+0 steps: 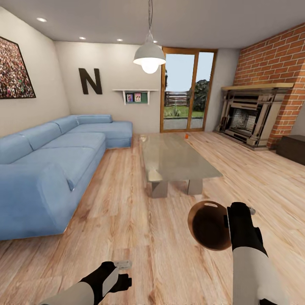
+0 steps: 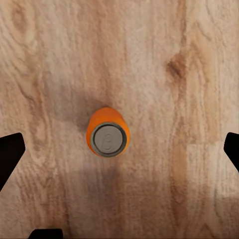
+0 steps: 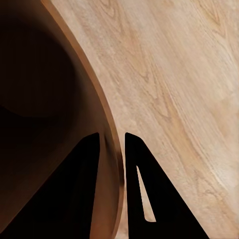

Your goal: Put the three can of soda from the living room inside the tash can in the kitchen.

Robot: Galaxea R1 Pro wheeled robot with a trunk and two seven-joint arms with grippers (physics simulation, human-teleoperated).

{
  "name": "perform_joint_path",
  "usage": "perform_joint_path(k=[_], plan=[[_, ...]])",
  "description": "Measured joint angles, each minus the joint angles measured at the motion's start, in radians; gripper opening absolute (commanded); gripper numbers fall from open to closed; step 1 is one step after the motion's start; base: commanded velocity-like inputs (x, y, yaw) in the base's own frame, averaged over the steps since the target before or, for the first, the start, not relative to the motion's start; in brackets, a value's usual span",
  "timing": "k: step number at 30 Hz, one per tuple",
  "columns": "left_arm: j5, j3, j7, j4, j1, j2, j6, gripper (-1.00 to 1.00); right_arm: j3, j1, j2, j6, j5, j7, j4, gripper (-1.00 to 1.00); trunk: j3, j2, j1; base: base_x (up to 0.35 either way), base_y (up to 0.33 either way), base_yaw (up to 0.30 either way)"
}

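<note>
Across the living room, seen from the head camera, a light-blue corner sofa [image 1: 51, 165] runs along the left wall under a black letter N [image 1: 90, 81], and a glass coffee table [image 1: 176, 159] stands mid-floor below a white pendant lamp [image 1: 149, 56]. On the floor beside the far end of that table sits one small orange can of soda [image 1: 186, 136], well apart from the robot. A brick fireplace [image 1: 250, 118] occupies the right side, next to the glass door [image 1: 187, 96]. Low in the same view, the right arm holds the tash can [image 1: 208, 225] by its rim, tilted so its dark brown inside faces the camera; from the right wrist camera, the right gripper [image 3: 113, 149] has its two dark fingers pressed close on either side of the bin's thin wall [image 3: 107, 124], one inside and one outside, pinching it above the wooden floor [image 3: 174, 84]. The left gripper [image 1: 122, 265] hangs low over the planks near the bottom edge of the head view. From the left wrist camera, a second can of soda [image 2: 107, 132] stands upright on the floor, seen top-down with its grey lid showing, centred between the left gripper's fingertips [image 2: 10, 152], which are spread wide at the frame's edges and not touching it.
</note>
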Motion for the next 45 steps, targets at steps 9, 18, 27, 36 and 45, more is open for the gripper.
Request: perform_joint_path(k=[9,18,27,36,45], plan=[[0.000,0.000,0.000,0.000,0.003,-0.001,0.000,1.00,0.000,0.000,0.000,0.000,0.000,0.000,0.000,-1.00,-0.028,-0.063,0.035,0.000,0.000,0.000],[0.000,0.000,0.000,0.000,0.004,-0.001,-0.001,1.00,0.001,0.000,0.000,0.000,0.001,0.000,0.000,-1.00,-0.056,-0.126,0.069,0.000,0.000,0.000],[0.000,0.000,-0.001,0.000,0.004,-0.001,-0.002,1.00,0.001,0.000,-0.001,0.000,0.001,0.000,-0.001,-1.00,-0.085,-0.189,0.104,0.000,0.000,0.000],[0.000,0.000,-0.002,0.000,0.004,0.001,-0.002,1.00,0.001,0.000,-0.001,0.000,0.001,0.000,0.000,-1.00,-0.113,-0.252,0.138,0.000,0.000,0.000],[-0.003,0.000,-0.002,0.000,0.004,0.001,-0.014,1.00,0.002,0.000,-0.001,0.000,0.000,0.000,-0.001,-1.00,-0.142,-0.302,0.166,0.000,0.000,0.000]])
